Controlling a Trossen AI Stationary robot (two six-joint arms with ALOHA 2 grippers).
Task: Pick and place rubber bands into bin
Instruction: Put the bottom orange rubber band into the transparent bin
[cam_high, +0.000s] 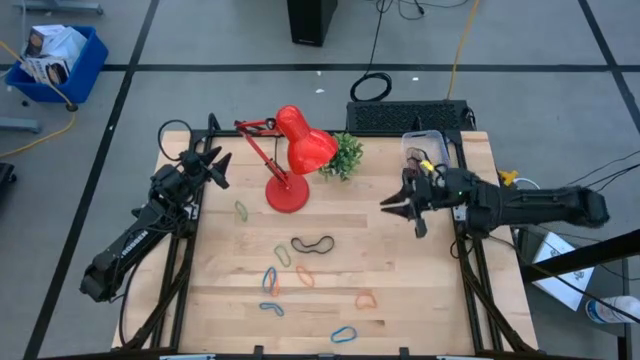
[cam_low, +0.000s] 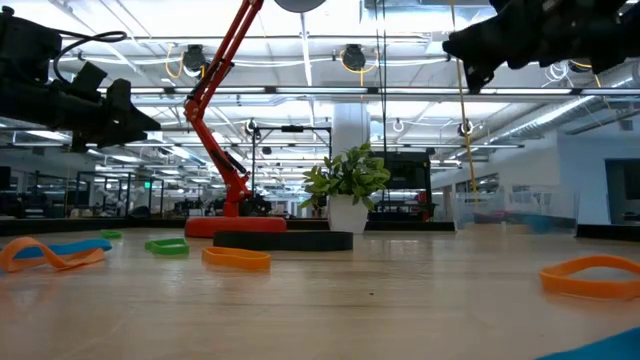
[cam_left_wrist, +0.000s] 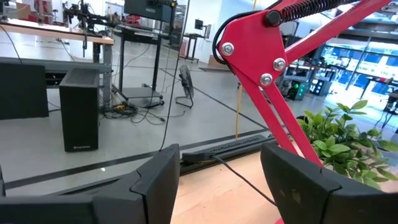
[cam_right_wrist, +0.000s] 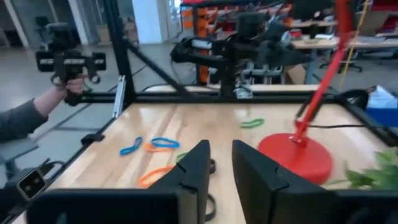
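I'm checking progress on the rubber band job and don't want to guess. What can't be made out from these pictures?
- Contents of the bin: in the high view the right gripper arm covers part of it; in the low view its clear wall blurs them.

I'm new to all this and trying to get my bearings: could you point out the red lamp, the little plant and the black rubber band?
red lamp (cam_high: 306, 140), high view, on the shade.
little plant (cam_high: 346, 155), high view, on the leaves.
black rubber band (cam_high: 313, 243), high view, on the loop's strand.
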